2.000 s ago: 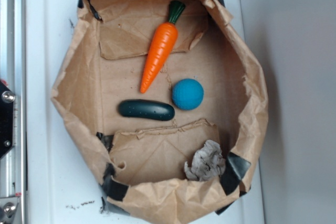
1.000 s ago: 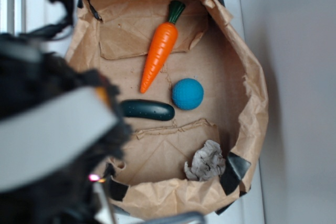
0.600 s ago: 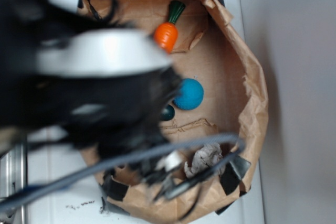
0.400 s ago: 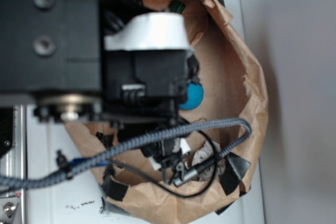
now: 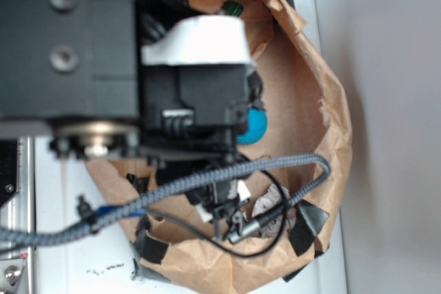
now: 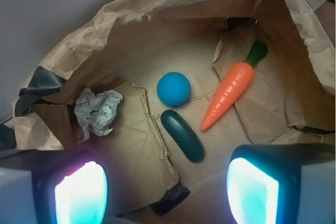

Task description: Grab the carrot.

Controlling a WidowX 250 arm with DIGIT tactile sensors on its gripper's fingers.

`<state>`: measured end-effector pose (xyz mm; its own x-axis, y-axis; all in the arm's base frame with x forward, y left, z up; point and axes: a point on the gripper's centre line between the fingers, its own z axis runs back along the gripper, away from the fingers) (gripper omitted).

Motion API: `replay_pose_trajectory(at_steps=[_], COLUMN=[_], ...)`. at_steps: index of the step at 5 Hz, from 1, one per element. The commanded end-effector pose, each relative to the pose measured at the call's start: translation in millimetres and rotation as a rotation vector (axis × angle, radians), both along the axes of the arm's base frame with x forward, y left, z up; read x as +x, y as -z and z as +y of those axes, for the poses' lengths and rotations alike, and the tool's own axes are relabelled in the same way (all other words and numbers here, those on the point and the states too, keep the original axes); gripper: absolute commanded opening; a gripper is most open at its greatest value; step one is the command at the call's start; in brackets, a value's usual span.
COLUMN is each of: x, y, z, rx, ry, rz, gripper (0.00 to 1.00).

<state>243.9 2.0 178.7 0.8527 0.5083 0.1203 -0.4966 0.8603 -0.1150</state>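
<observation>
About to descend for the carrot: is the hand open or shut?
Open. In the wrist view its two fingers stand wide apart, nothing between them; the carrot lies free ahead.

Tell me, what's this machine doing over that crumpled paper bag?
A robot arm hangs over an opened-out brown paper bag, with its gripper open and holding nothing. Its job is to grab the orange toy carrot, which lies untouched on the bag's floor. Near the carrot are a blue ball, a dark green cucumber-like toy and a crumpled wad of paper. The grab has not happened yet.
</observation>
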Motion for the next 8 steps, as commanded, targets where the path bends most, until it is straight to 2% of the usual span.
replay_pose_trajectory(at_steps=[1, 2, 3, 4, 5, 6, 8], x=[34.3, 38.6, 32.7, 29.8, 31.3, 34.3, 34.3], y=[17.6, 40.8, 57.6, 76.7, 94.1, 103.8, 103.8], z=[39.2, 55.1, 69.4, 81.1, 85.6, 91.5, 91.5], rx=[0.047, 0.034, 0.083, 0.155, 0.216, 0.252, 0.252], ry=[-0.216, -0.330, -0.341, -0.370, -0.378, -0.378, -0.378], rz=[-0.068, -0.108, -0.124, -0.144, -0.156, -0.140, -0.140], gripper=[1.00, 1.00, 1.00, 1.00, 1.00, 1.00, 1.00])
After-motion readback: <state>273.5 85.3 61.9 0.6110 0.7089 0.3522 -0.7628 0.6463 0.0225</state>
